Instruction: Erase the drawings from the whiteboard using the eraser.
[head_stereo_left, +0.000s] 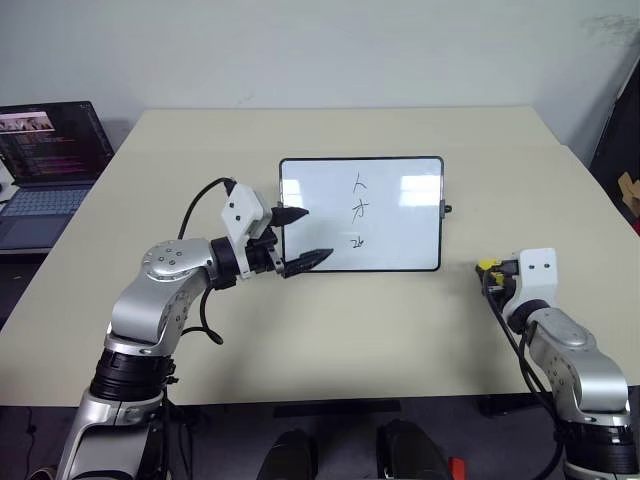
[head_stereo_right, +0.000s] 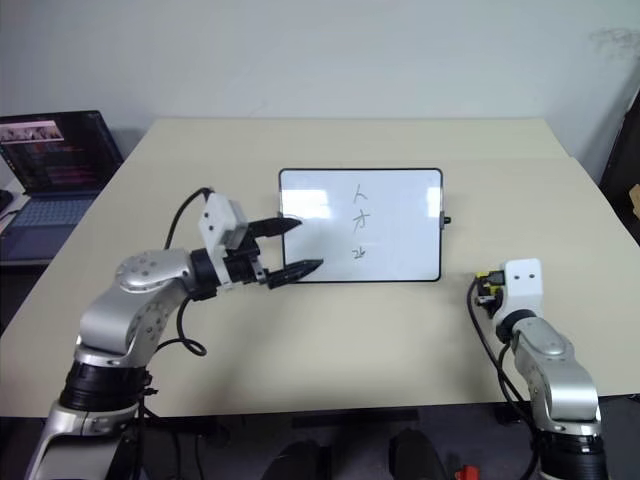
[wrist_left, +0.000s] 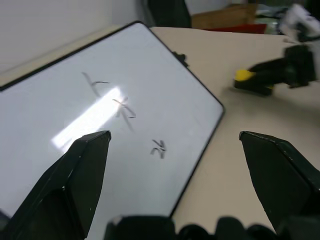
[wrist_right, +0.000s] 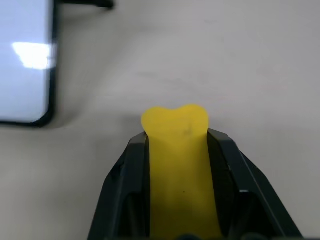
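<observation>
Right gripper (wrist_right: 177, 145) clamps the eraser (wrist_right: 176, 130) near the desk's (head_stereo_left: 400, 330) right edge, left gripper (head_stereo_left: 297, 238) spread wide at the whiteboard's (head_stereo_left: 400, 215) left edge, drawings (head_stereo_left: 358, 210) unerased, board mid-desk.

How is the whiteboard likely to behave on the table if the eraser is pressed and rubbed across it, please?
The whiteboard stands on a smooth table, so it probably slides under a sideways rub. It looks thin and light, so a hand steadying it may help: the open left end effector sits at its edge. Its glossy face should let the eraser glide easily.
</observation>
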